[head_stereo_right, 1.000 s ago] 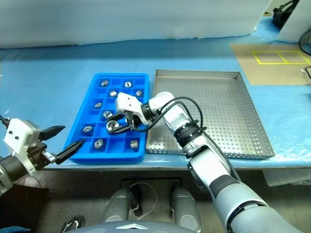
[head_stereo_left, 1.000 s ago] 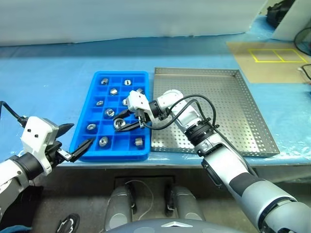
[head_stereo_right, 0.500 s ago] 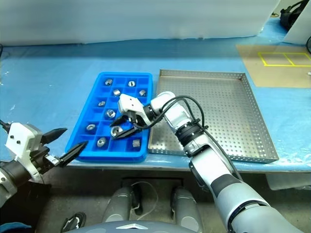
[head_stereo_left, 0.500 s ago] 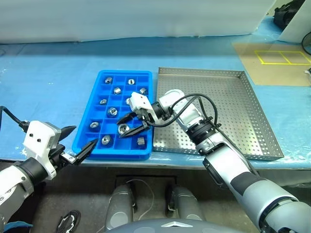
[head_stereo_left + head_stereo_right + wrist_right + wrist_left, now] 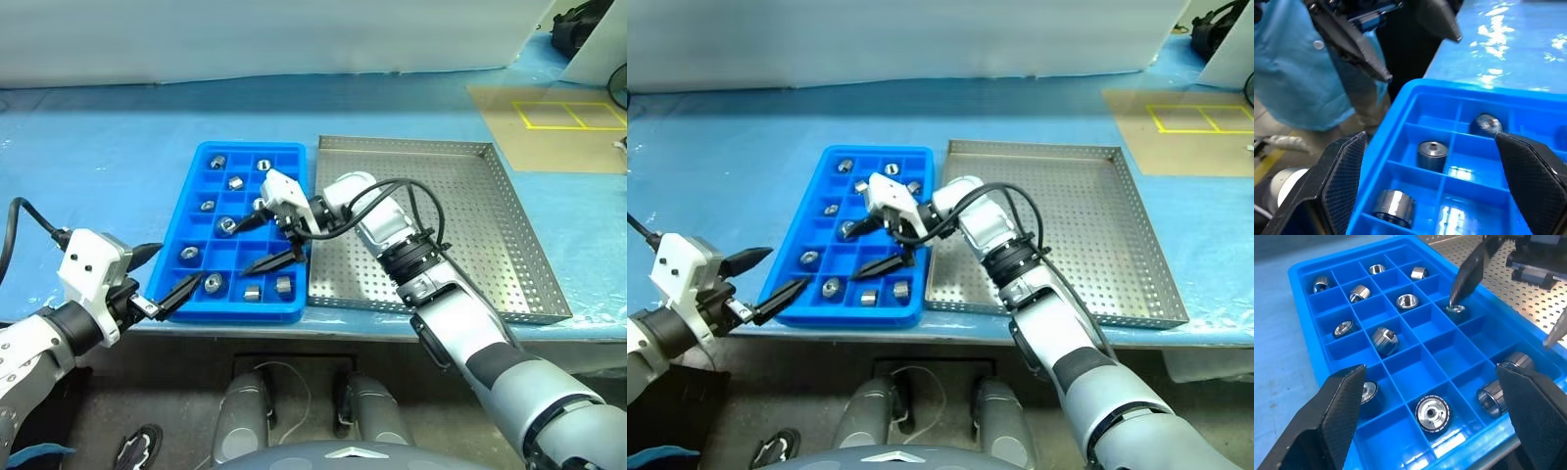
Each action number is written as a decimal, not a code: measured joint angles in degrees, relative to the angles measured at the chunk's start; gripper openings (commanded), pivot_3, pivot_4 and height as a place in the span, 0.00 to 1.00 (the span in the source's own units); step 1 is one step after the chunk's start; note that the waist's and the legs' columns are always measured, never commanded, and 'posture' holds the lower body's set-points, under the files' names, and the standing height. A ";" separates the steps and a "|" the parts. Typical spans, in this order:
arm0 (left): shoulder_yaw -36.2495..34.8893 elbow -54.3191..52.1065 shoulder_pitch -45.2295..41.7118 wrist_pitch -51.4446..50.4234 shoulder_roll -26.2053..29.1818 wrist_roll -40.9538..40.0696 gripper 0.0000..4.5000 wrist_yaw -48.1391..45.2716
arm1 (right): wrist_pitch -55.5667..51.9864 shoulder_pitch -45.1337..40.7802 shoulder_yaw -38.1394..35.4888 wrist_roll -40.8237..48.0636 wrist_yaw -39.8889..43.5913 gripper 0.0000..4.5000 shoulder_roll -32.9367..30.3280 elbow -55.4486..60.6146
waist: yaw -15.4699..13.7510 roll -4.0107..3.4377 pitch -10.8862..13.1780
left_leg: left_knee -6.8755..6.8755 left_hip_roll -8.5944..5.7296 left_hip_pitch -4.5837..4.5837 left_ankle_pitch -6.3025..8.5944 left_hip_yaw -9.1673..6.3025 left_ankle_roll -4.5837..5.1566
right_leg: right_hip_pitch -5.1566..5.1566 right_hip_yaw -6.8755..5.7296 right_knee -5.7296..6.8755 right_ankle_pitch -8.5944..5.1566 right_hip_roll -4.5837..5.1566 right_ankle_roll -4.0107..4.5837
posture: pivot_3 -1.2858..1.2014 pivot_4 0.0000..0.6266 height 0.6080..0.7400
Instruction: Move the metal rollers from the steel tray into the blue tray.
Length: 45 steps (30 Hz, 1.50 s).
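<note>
In the left eye view, your right gripper hangs over the blue tray with its two fingers spread wide and nothing between them. It looks like it is there because it just has to drop rollers into the little boxes. One roller sits in a box just below its lower finger. The steel tray is behind the gripper, on its arm side, and you see no rollers on its holey floor.

Your left gripper waits at the near corner of the blue tray, fingers wide apart, holding nothing.

In the left wrist view, its two fingers stand far apart, and the blue tray lies just ahead of them. About ten rollers sit there, one to a box. Some boxes are bare.

In the right wrist view, the fingers are wide too. Three rollers lie in boxes between them.

So the job looks nearly done.
</note>
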State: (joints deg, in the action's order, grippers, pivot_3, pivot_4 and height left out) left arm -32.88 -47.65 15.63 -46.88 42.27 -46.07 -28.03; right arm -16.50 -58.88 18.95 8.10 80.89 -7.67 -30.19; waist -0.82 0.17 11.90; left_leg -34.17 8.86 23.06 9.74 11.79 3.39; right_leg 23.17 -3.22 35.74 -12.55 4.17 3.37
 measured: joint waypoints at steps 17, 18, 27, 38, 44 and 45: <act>18.69 22.38 -25.43 7.01 3.93 8.89 1.00 -10.74 | -8.01 10.95 -9.94 2.63 -14.80 0.97 -13.00 15.27 | 5.25 0.10 -0.06 | -0.09 0.09 0.10 0.00 0.10 0.08 | 0.02 0.08 -0.07 0.05 -0.16 0.08 | 0.29 0.24 1.00; 19.47 23.49 -26.54 7.75 3.93 9.78 1.00 -11.39 | -8.43 11.96 -9.93 2.80 -15.35 0.97 -13.51 16.79 | 5.85 0.10 -0.06 | -0.11 0.12 0.10 0.00 0.10 0.08 | 0.01 0.09 -0.07 0.05 -0.18 0.08 | 0.29 0.24 1.00; 22.27 33.58 -34.07 14.89 1.21 17.53 1.00 -10.91 | -7.27 15.06 -9.95 0.04 -25.65 0.97 -14.89 17.93 | 8.63 0.10 -0.06 | -0.17 0.12 0.14 0.01 0.07 0.10 | -0.03 0.09 -0.10 0.05 -0.21 0.08 | 0.28 0.24 1.00; 16.50 36.77 -33.86 17.47 -2.14 21.11 1.00 -3.23 | -0.83 13.83 -9.85 -1.76 -34.10 0.97 -11.80 10.24 | 11.30 0.12 -0.07 | -0.21 0.12 0.30 0.06 -0.01 0.23 | 0.01 -0.01 -0.21 0.05 -0.21 0.09 | 0.32 0.24 1.00; 14.62 30.89 -31.50 14.68 -2.98 17.96 1.00 -2.82 | 0.92 10.18 -10.28 -1.39 -35.38 0.97 -8.03 6.28 | 10.83 0.11 -0.06 | -0.35 0.15 0.35 0.07 -0.07 0.23 | 0.00 -0.05 -0.12 0.06 -0.20 0.10 | 0.33 0.24 1.00; 14.45 30.10 -31.42 14.21 -3.61 17.39 1.00 -2.27 | 1.18 9.84 -10.27 -1.22 -34.94 0.97 -7.36 6.28 | 10.68 0.11 -0.06 | -0.37 0.15 0.36 0.08 -0.07 0.24 | -0.01 -0.06 -0.11 0.06 -0.20 0.10 | 0.34 0.24 1.00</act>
State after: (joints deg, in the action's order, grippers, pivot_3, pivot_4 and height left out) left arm -18.44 -17.55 -15.78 -32.67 38.66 -28.68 -30.30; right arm -15.32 -49.03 8.68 6.88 45.95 -15.03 -23.92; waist 9.86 0.28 11.83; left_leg -34.54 9.00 23.41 9.82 11.72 3.63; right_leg 23.16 -3.27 35.63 -12.48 3.96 3.47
